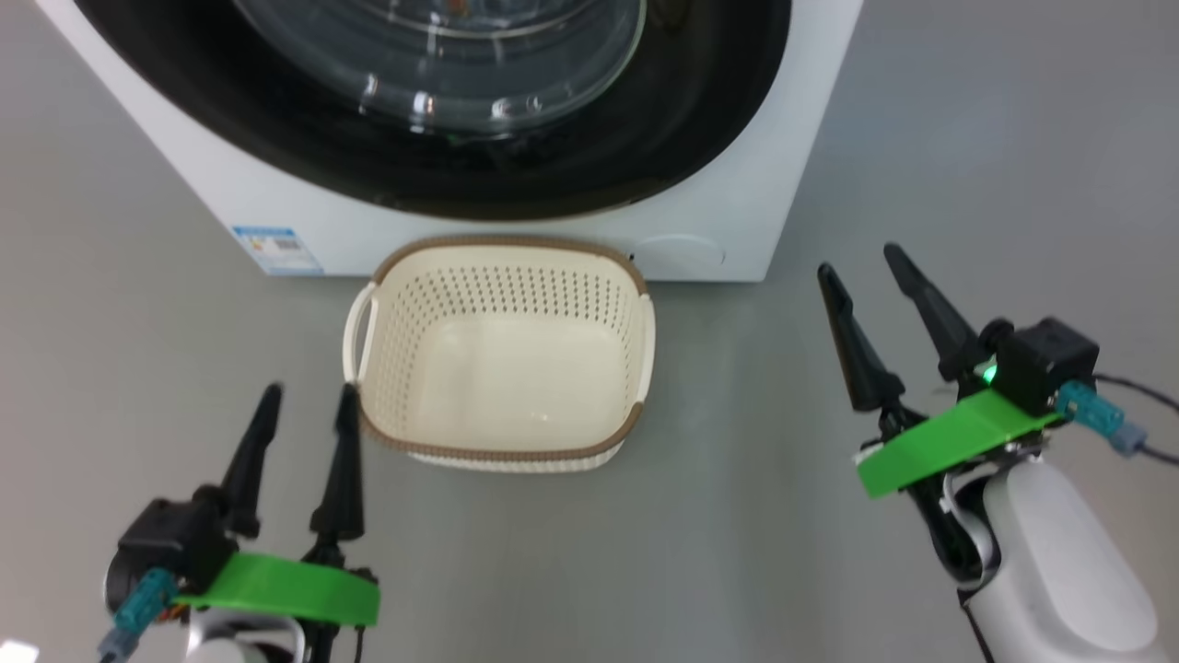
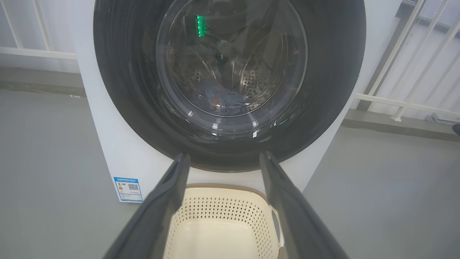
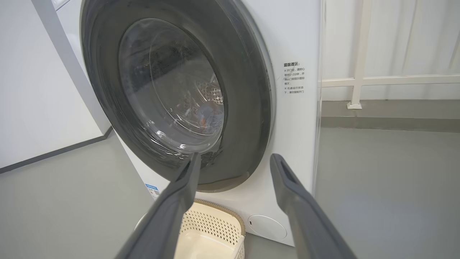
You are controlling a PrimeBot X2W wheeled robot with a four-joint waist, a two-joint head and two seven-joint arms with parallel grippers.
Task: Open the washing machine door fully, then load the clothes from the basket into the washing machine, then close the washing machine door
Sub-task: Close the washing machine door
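The white washing machine (image 1: 516,235) stands ahead with its black-rimmed door (image 1: 479,157) shut flat against the front. Through the door's glass (image 2: 230,61) I make out bluish clothes (image 2: 224,99) lying in the steel drum; they also show as clothes (image 3: 208,117) in the right wrist view. The cream basket (image 1: 502,442) sits on the floor before the machine, with nothing in it. My left gripper (image 1: 309,401) is open just left of the basket. Well to the basket's right, my right gripper (image 1: 861,260) is open and holds nothing.
Grey floor (image 1: 967,138) lies all around the machine and basket. A white railing (image 3: 391,81) runs behind the machine on the right, and a white wall (image 3: 32,90) stands to its left. A blue label (image 1: 276,249) marks the machine's lower left corner.
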